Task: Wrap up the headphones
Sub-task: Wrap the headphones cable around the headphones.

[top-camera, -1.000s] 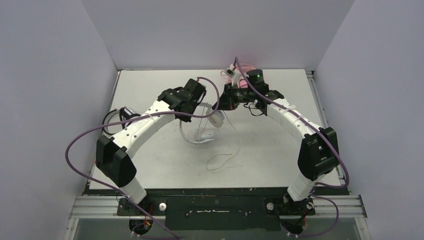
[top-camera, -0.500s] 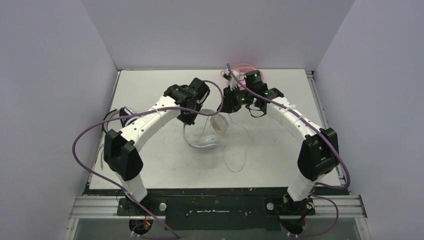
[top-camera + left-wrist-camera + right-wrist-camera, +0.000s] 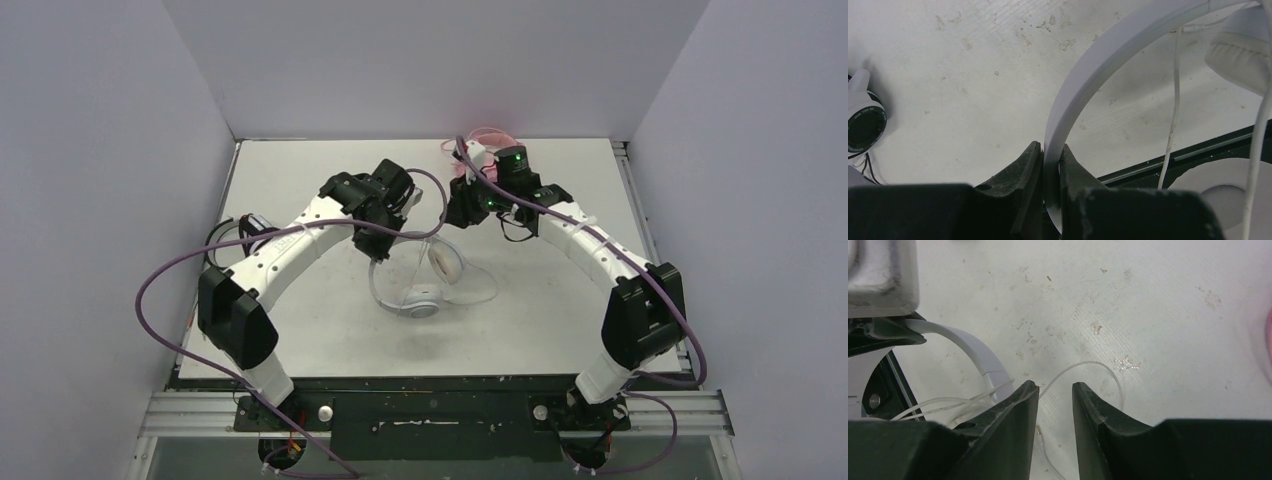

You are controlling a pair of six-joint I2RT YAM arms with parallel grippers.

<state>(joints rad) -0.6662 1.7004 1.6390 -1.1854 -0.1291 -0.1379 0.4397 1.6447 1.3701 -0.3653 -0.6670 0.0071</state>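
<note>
Where left gripper (image 3: 1050, 147) sits: pinched on white headset (image 3: 1088, 65) band.
Right gripper (image 3: 1054, 387): parted, holding nothing, above white cable (image 3: 1088, 363).
Pink headset (image 3: 488, 132): far bench (image 3: 300, 180) edge.

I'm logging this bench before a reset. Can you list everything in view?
All-white over-ear headphones: one, white, middle of the white table, headband clamped by the left gripper.
Thin white cable: one, white, trailing loose from the headphones.
Black-and-white device: one, at the left edge.
Pink headset: one, pink, at the far edge.
Table: one, white, scuffed.
Left gripper: one, black, shut on the headband.
Right gripper: one, black, open above the cable.
</note>
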